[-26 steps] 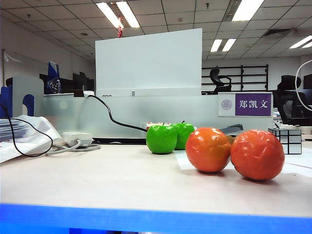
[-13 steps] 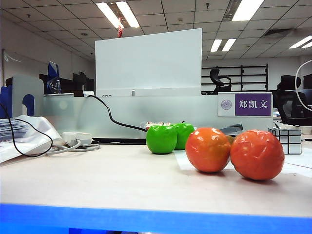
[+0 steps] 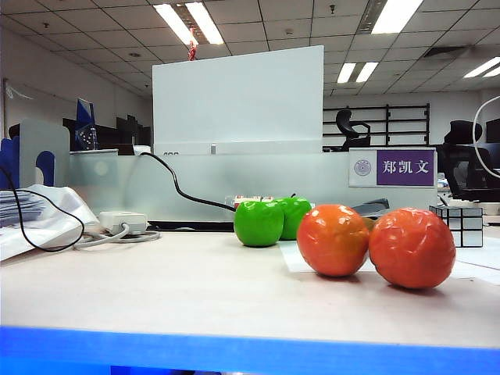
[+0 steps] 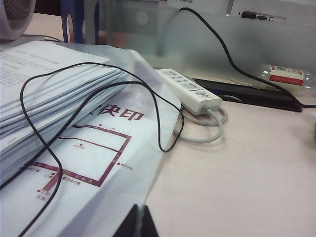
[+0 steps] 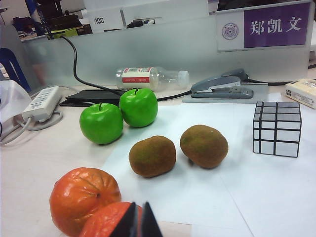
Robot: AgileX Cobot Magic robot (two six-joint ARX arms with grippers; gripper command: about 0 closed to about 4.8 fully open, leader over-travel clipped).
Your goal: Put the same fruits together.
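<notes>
Office desk, pale tabletop [image 3: 156, 289], frosted partition behind with a purple name plate [image 3: 405, 167].

Far left: stack of papers in a plastic sleeve [image 4: 59, 128], a thin black cable looped over it, then a white power strip [image 4: 187, 89]. Left gripper [image 4: 138, 224] hovers low over the sleeve's edge, well apart from all fruit; jaws almost together, a narrow gap between them. Looks parked out of the way.

Centre: two green apples [image 5: 101, 123] [image 5: 138, 106] side by side, touching, stems up. Reads as an already matched pair.

Right of them, on a white sheet [image 5: 237, 187]: two brown kiwis [image 5: 152, 156] [image 5: 204, 146], close together, small gap or barely touching; cannot tell. Hidden in the exterior view behind the oranges.

Nearest the table edge: two orange-red wrinkled fruits [image 3: 333, 240] [image 3: 412, 248], touching. Right gripper [image 5: 138, 219] sits just above and in front of them, jaws clenched, holding nothing.

Far right: mirrored cube [image 5: 277, 128], standing alone, not part of the sort.

Judgement: each kind sits with its own kind, so the grouping appears complete.
</notes>
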